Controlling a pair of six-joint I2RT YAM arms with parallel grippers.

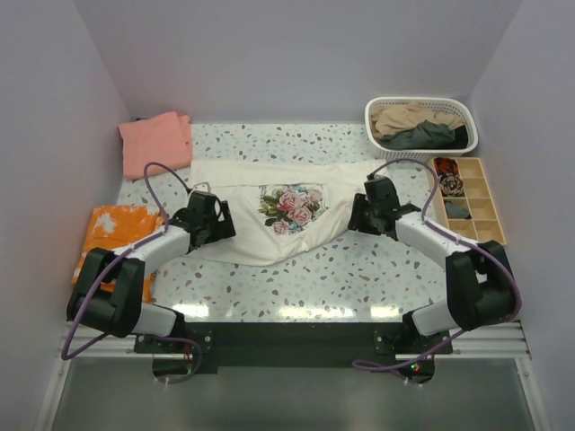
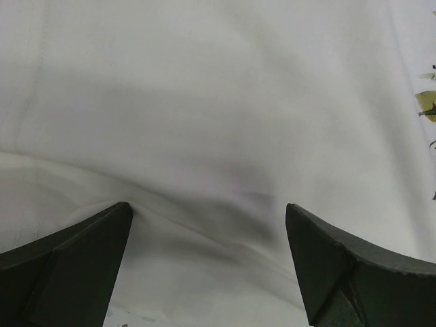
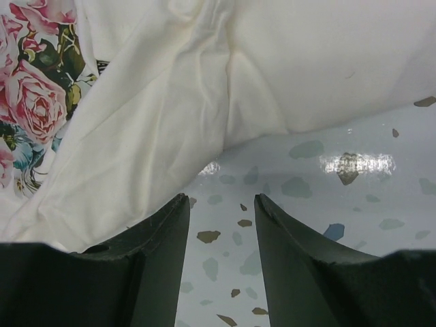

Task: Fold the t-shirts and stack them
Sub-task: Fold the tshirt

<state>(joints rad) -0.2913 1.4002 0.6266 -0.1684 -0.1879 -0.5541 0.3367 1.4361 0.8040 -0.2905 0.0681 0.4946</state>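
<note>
The cream t-shirt (image 1: 260, 193) with the pink-rose print (image 1: 292, 208) lies crumpled in the middle of the table. My left gripper (image 1: 218, 218) is open, low over the shirt's left edge; plain cream cloth (image 2: 218, 102) fills the left wrist view between its fingers (image 2: 82, 252). My right gripper (image 1: 359, 214) is open at the shirt's right edge, with bare table between its fingers (image 3: 293, 238) and the cloth (image 3: 204, 82) just ahead and to the left. The salmon-pink shirt (image 1: 157, 142) lies folded at the back left. Tan (image 1: 404, 117) and dark grey (image 1: 431, 136) shirts fill a basket.
A white basket (image 1: 420, 101) stands at the back right. A wooden compartment tray (image 1: 481, 202) lies along the right edge. An orange-and-white patterned cloth (image 1: 117, 235) lies at the left edge. The terrazzo table (image 1: 341, 269) is walled in on three sides.
</note>
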